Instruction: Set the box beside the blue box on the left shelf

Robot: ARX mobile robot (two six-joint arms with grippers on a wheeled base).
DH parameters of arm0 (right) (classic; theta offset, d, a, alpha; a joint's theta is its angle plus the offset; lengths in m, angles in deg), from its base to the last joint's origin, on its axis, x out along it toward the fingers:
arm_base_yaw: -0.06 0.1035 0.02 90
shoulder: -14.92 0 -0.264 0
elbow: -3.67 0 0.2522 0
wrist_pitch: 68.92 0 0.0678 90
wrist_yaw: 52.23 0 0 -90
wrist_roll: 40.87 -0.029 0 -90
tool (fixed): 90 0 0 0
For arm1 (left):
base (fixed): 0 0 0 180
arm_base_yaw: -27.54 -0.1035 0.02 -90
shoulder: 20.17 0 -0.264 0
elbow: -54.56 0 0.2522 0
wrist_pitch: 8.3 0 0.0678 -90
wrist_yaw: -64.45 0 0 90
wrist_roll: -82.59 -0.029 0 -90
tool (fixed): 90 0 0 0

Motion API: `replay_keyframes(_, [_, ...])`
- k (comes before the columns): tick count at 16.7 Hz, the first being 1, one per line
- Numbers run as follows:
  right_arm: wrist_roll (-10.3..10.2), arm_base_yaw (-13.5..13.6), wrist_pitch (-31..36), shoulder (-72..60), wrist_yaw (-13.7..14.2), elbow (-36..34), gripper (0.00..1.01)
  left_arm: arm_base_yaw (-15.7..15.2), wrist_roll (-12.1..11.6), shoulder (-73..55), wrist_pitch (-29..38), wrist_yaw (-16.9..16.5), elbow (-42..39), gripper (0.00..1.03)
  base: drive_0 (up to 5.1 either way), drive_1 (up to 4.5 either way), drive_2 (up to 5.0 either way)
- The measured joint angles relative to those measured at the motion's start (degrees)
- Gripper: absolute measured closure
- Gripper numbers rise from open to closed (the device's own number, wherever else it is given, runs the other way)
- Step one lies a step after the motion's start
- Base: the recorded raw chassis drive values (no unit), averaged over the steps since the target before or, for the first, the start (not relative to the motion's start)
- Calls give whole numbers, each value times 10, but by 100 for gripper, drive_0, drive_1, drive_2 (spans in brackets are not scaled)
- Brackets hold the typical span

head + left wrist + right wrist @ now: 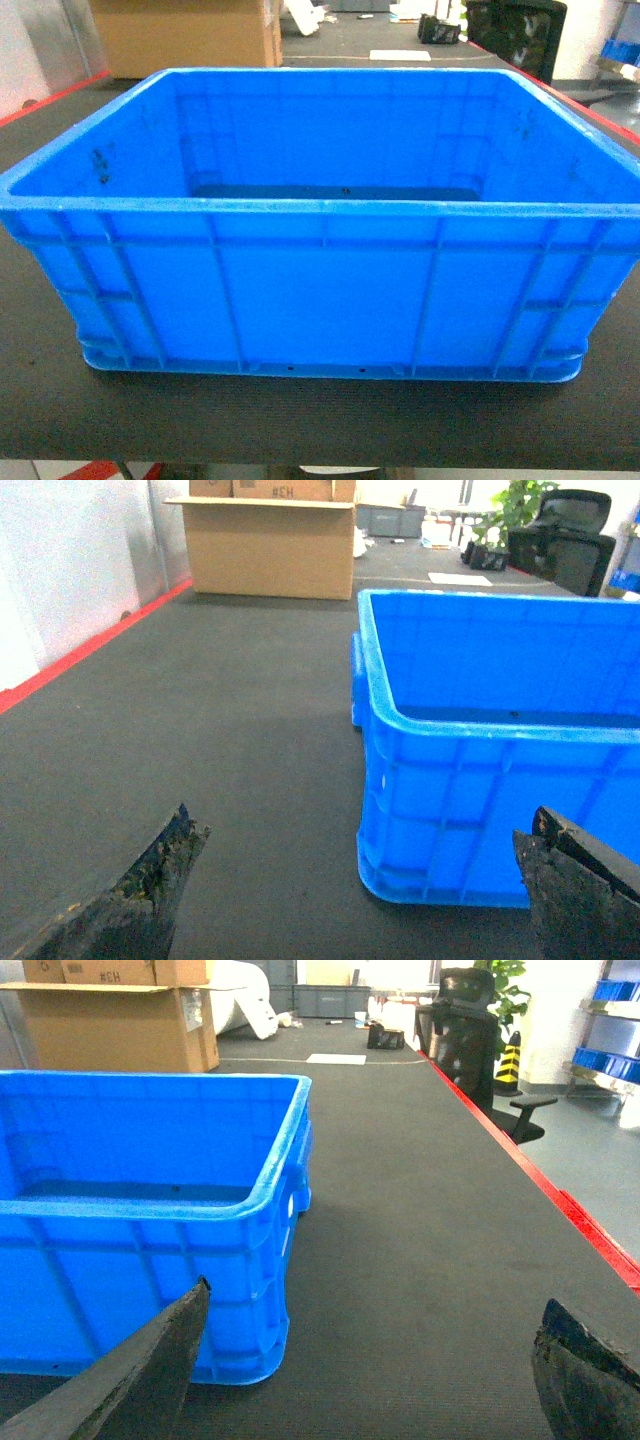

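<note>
Head view shows the box (320, 290) standing upright and empty on the dark bench (300, 420), square to the robot, its long axis running left to right across the view. Neither tool appears in that view.

Left wrist view: the left tool (350, 900) is spread wide, holding nothing, low over the bench. The box's near left corner stands ahead and to its right; the right finger (580, 890) lines up before the front wall, the left finger (130, 900) over bare bench.

Right wrist view mirrors this: the right tool (370, 1380) is spread wide and empty, the box's near right corner ahead and to its left.

Judgement: the box lies between the two tools, one short end toward each, neither touching. Both are about equally near, so the lift calls for both arms moving inward onto the ends.

Cardboard carton (270, 545) stands at the far end. A shelf with blue bins is visible at the top right of the right wrist view.
</note>
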Motion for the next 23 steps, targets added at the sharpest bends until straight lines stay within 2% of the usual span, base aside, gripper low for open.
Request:
replay_keyframes(22, [0, 0, -9, -1, -1, 0, 3, 0, 0, 0, -2, 1, 0, 5, 0, 0, 0])
replay_keyframes(23, [-10, -5, -56, -24, -18, 11, 3, 19, 0, -13, -50, 37, 11, 5, 0, 0, 0])
